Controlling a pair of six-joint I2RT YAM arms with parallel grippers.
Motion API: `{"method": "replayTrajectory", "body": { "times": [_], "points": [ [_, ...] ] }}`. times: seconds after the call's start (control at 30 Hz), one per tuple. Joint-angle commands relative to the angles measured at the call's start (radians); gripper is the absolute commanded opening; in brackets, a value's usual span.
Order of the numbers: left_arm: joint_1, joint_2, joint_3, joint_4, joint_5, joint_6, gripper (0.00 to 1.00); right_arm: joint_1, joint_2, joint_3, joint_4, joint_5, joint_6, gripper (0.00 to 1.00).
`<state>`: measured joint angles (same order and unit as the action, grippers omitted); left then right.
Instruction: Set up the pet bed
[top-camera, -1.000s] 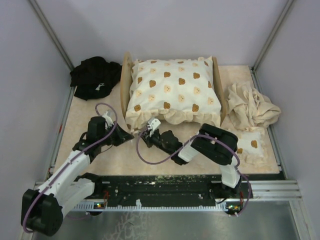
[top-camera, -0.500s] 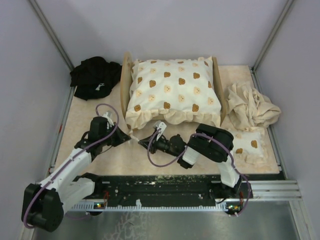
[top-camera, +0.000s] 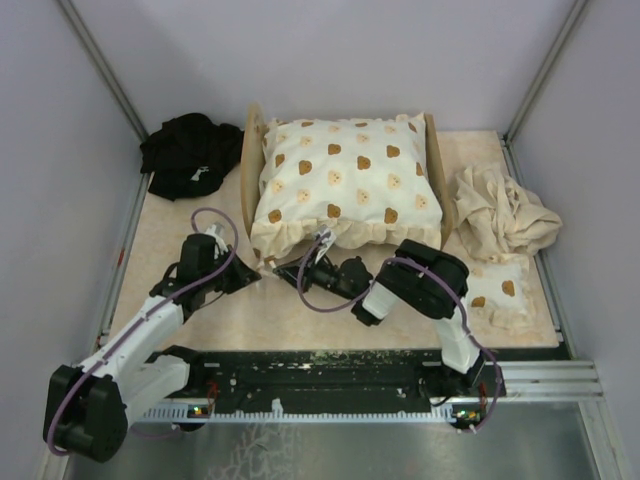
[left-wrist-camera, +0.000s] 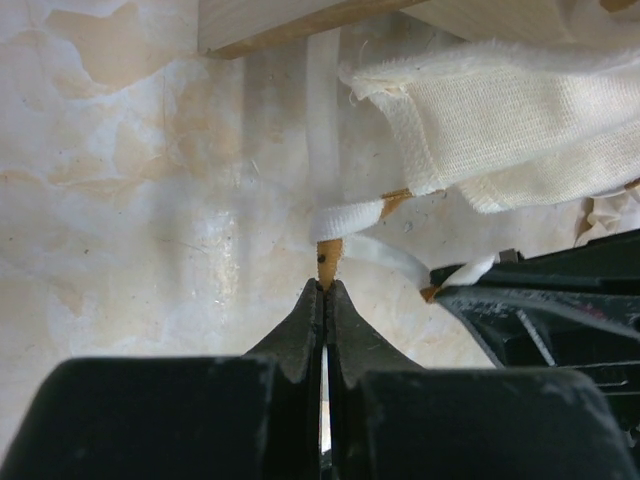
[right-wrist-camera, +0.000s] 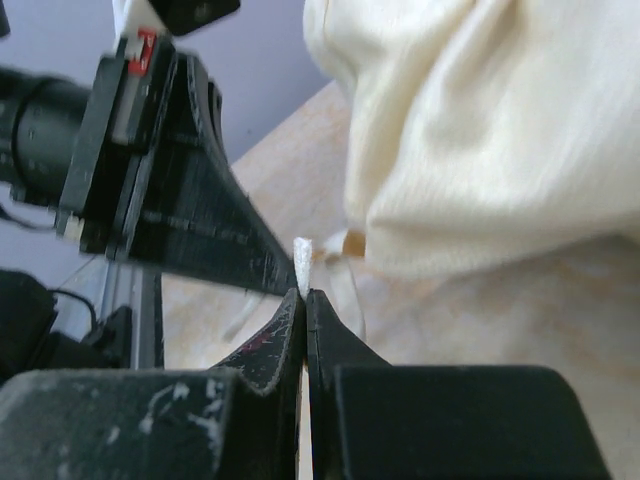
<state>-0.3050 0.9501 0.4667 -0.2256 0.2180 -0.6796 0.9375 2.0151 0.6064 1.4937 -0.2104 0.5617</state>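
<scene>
apparently tying the cushion (top-camera: 345, 185) to the pet bed (top-camera: 247, 170): left pincer (left-wrist-camera: 322, 285) and right pincer (right-wrist-camera: 303, 292) each pinch a thin tie end (right-wrist-camera: 303, 248); next, cross them and draw snug.

Smooth pale wood for the pet bed frame (top-camera: 246, 175); soft matt cloth cushion (top-camera: 345, 185); glossy marbled desk (left-wrist-camera: 120, 200).

You are looking into a robotics lab test cell. Plain grey-lilac wall panels (top-camera: 350, 60), framed by aluminium posts (top-camera: 100, 70), box in a small marble-patterned table (top-camera: 165, 235). Along the table's near edge, a black mounting rail (top-camera: 330, 378) carries the left arm (top-camera: 140, 335) and the right arm (top-camera: 430, 285), both trailing purple cables (top-camera: 300, 300).
</scene>
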Motion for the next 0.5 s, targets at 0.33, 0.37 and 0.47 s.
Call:
{"method": "replayTrajectory", "body": {
  "times": [0.33, 0.37, 0.47],
  "points": [
    [0.006, -0.013, -0.012, 0.012, 0.052, -0.024, 0.00, 0.011, 0.077, 0.139, -0.068, 0.217, -0.045, 0.00],
    [0.006, -0.010, -0.009, 0.014, 0.055, -0.026, 0.00, 0.020, 0.080, 0.135, -0.077, 0.242, -0.038, 0.00],
    [0.006, -0.010, 0.002, 0.015, 0.069, -0.031, 0.00, 0.047, 0.102, 0.121, -0.065, 0.308, -0.015, 0.00]
  ]
}}
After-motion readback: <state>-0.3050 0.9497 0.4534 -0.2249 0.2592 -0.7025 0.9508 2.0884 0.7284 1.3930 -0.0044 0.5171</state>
